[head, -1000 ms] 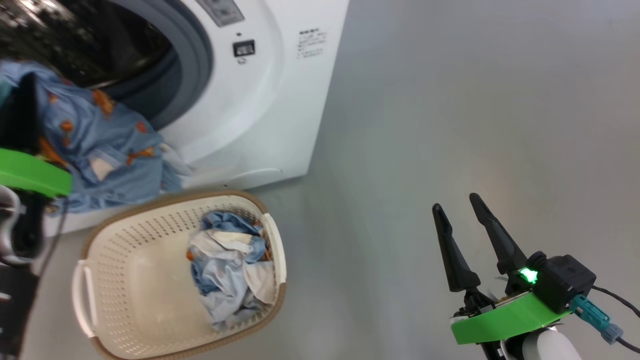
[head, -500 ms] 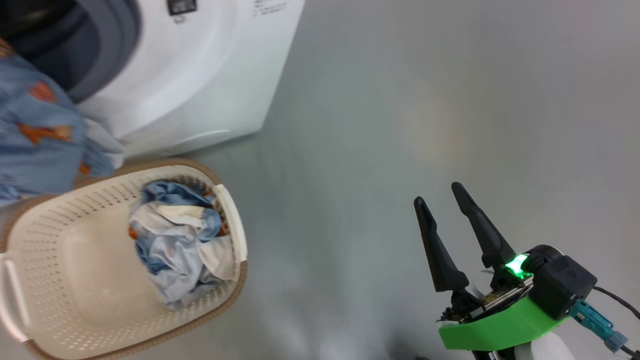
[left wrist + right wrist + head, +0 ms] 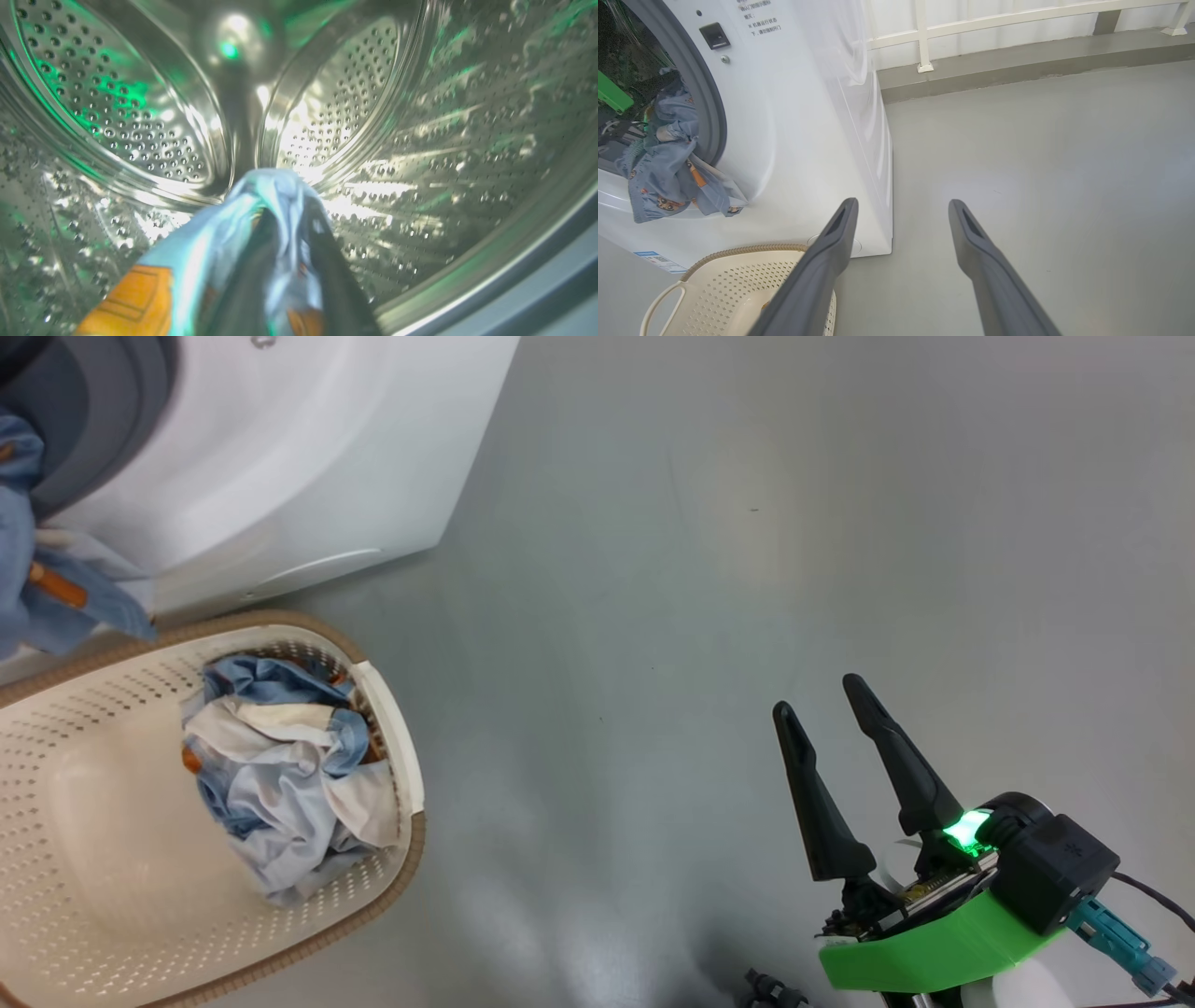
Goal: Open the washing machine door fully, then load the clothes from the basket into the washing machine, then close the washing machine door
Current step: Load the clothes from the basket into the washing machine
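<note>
Left gripper [image 3: 286, 218] is reaching deep inside the steel drum [image 3: 140, 116]; perforated walls are glinting all round it. A printed garment [image 3: 196, 261], light blue with orange patches, is lying over and between its two dark fingers, bunched at the tips. The view is blurred, so I cannot tell whether the jaws are clenching the cloth or letting it go.

In the right wrist view, the washing machine [image 3: 808, 116] is standing on the left with its mouth open. The same printed garment [image 3: 663, 182] is spilling out over the grey gasket [image 3: 710, 112] and hanging down the white front. A green bracket [image 3: 612, 95] of the left arm is showing inside the opening.

The basket [image 3: 392, 709] is sitting on the grey floor [image 3: 747, 523], just in front of the washing machine [image 3: 280, 457]. More clothes [image 3: 280, 784], pale blue and white, are lying heaped against its right-hand end, and the rest of its bottom is showing bare.

Right gripper [image 3: 817, 698] is hovering over the floor, well apart from the basket. Its jaws are standing released and holding nothing. In its own view the right gripper [image 3: 902, 205] is pointing toward the machine's lower corner, with the basket [image 3: 738, 289] rim showing behind one finger.
</note>
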